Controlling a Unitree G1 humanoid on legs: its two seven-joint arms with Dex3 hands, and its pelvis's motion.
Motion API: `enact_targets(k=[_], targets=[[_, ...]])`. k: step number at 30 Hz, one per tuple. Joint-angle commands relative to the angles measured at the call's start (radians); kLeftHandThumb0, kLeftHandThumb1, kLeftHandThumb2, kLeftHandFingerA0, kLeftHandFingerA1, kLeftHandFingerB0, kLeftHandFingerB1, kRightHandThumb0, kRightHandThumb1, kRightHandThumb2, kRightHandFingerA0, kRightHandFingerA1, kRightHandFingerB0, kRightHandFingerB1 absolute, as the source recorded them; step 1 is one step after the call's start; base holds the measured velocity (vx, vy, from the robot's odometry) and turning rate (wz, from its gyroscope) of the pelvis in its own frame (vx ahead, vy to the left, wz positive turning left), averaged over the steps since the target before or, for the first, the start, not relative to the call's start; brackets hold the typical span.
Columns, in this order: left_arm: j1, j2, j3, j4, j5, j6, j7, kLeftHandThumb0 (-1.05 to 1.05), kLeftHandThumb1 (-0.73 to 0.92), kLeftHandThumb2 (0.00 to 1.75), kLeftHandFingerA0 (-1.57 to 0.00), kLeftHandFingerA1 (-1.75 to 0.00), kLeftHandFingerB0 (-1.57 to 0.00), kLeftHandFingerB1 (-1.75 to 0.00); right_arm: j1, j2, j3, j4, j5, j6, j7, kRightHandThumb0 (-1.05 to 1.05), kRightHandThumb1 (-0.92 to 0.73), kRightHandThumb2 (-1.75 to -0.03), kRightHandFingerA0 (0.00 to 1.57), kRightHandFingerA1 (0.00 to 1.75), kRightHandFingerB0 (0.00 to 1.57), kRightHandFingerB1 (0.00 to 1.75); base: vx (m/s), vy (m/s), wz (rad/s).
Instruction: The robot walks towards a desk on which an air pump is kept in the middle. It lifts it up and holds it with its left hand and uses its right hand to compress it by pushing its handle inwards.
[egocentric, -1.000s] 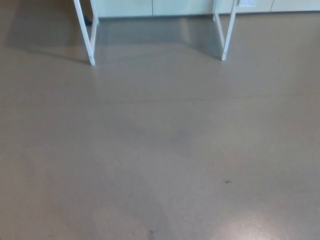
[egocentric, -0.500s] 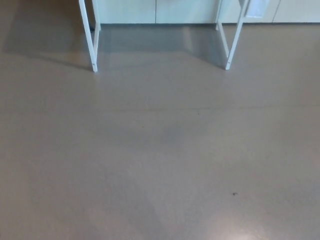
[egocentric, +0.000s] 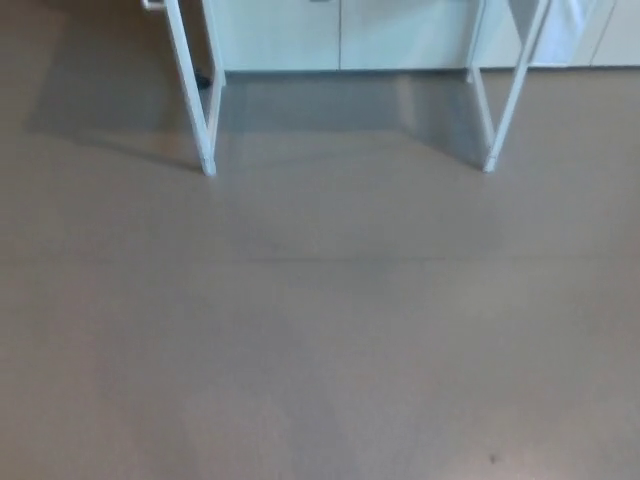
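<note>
There is a single view, from the robot's head, tilted down and forward. It takes in mostly smooth grey-brown floor (egocentric: 320, 330) from 6 o'clock up past the middle. Well off, at 11 and 1 o'clock, stand the thin white metal desk legs (egocentric: 197, 100), with pale cabinet fronts (egocentric: 340, 35) along 12 o'clock behind them.

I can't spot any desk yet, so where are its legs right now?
In the head view, the left legs and right legs stand at the top, on the floor before white cabinets.
</note>
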Motion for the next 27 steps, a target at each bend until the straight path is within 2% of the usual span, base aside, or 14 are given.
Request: enact_targets(k=[1,7,17,27], targets=[[0.014,0.013,-0.011,-0.01,-0.018,0.016,-0.01,0.03,0.85,0.63,-0.39,-0.43,-0.29,-0.34,0.012,-0.012,0.004,-0.001,0.02,-0.034,0.009,-0.15,-0.68,-0.6,0.62,0.48,0.43,0.41,0.49,-0.14,0.04],[0.015,0.011,-0.012,-0.013,-0.026,0.019,-0.002,0.07,0.86,0.63,-0.42,-0.45,-0.32,-0.35,0.019,-0.009,0.01,-0.009,0.026,-0.038,0.007,-0.17,-0.69,-0.6,0.66,0.5,0.44,0.41,0.37,-0.054,-0.06],[0.024,0.011,-0.044,-0.044,-0.017,0.012,0.003,0.02,0.79,0.62,-0.45,-0.46,-0.34,-0.35,0.022,-0.009,0.021,-0.009,0.03,-0.037,0.001,-0.19,-0.69,-0.6,0.68,0.51,0.43,0.42,0.47,0.11,-0.29],[0.034,0.013,-0.056,-0.046,-0.028,0.012,-0.015,0.02,0.81,0.62,-0.42,-0.46,-0.32,-0.35,0.031,-0.006,0.016,-0.005,0.048,-0.045,0.016,-0.2,-0.68,-0.6,0.69,0.52,0.43,0.43,0.41,-0.017,0.16]])
